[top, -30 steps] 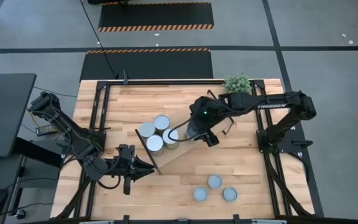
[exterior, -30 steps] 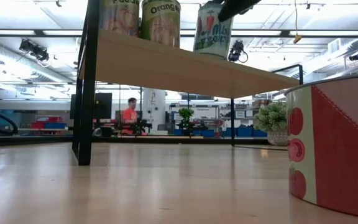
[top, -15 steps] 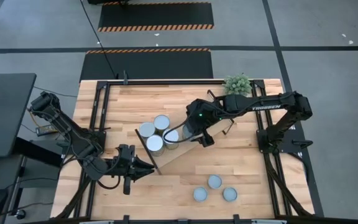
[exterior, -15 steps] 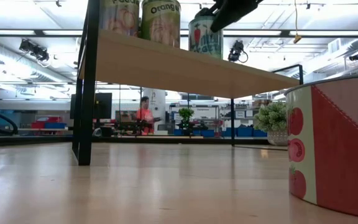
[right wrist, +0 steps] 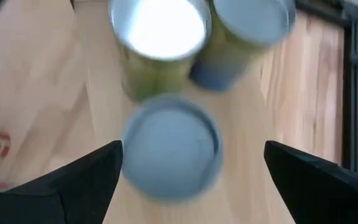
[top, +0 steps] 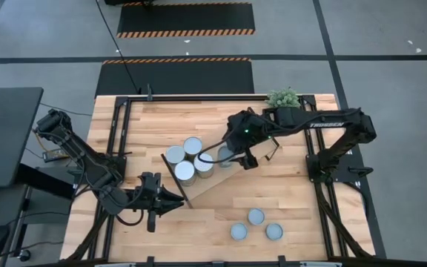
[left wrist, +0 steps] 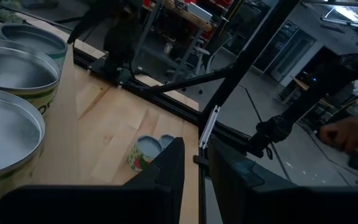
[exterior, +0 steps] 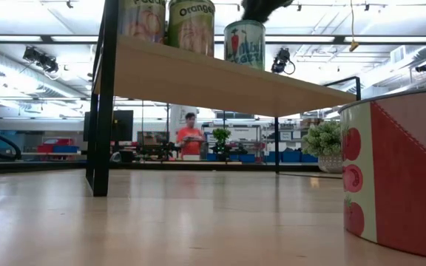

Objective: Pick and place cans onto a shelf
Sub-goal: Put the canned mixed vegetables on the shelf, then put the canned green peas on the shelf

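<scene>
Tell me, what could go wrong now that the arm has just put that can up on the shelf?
The right gripper hangs open just above the newly placed can, so a sideways move while rising might clip it. That can stands close to the other cans on the shelf; a knock could topple several. In the low view it sits near the plank's front edge, so a nudge might push it off.

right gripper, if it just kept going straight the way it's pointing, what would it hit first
Probably the can it hangs over. In the right wrist view the open right gripper points down at that can's blue-grey top, centred between its fingers, with the shelf beneath. How far above the can it hangs is unclear.
</scene>
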Tool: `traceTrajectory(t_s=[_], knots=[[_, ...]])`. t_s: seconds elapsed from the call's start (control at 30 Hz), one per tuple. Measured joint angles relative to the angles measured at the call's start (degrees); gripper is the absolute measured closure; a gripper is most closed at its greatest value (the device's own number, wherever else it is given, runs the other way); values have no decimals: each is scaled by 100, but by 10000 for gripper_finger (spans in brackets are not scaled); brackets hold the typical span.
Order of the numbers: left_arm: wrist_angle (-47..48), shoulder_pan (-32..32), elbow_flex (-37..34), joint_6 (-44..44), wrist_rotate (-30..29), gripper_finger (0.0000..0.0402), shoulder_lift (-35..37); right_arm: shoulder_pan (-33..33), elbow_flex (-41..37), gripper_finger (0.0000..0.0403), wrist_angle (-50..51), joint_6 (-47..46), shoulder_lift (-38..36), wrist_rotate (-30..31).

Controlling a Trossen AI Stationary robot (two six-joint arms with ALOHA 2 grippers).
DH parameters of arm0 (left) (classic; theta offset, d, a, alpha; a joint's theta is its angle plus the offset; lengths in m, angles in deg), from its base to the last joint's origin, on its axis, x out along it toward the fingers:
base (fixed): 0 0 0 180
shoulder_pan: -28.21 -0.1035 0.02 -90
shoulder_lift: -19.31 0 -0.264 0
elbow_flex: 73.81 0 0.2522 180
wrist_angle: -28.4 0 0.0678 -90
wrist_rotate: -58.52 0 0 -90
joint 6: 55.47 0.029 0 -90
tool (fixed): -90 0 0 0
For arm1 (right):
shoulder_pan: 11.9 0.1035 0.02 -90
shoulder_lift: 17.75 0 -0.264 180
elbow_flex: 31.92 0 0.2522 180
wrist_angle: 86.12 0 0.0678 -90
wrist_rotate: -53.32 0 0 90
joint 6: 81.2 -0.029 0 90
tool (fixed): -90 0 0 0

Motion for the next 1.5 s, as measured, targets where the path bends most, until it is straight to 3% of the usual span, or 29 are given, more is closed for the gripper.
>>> traceTrajectory(t_s=[0.17,0.3,0.47,0.9,1.1,1.3,1.5], knots=[[7,0,0,26,2,324,0,-36,-88,9,881,-265,-47,158],[17,0,0,106,2,324,0,-49,-193,16,919,-451,-104,317],[3,-33,0,103,2,324,0,-114,-461,27,579,-694,-104,816],[-41,-31,0,-49,4,324,0,-163,-968,37,-682,-887,-98,965],[-41,-31,0,-55,9,324,0,-136,-968,37,-610,-891,-98,1019],[-47,-20,0,-56,63,324,0,104,-898,37,170,-1327,-414,1255],[-25,-22,0,-47,66,324,0,803,-898,37,197,-2425,-728,1259]])
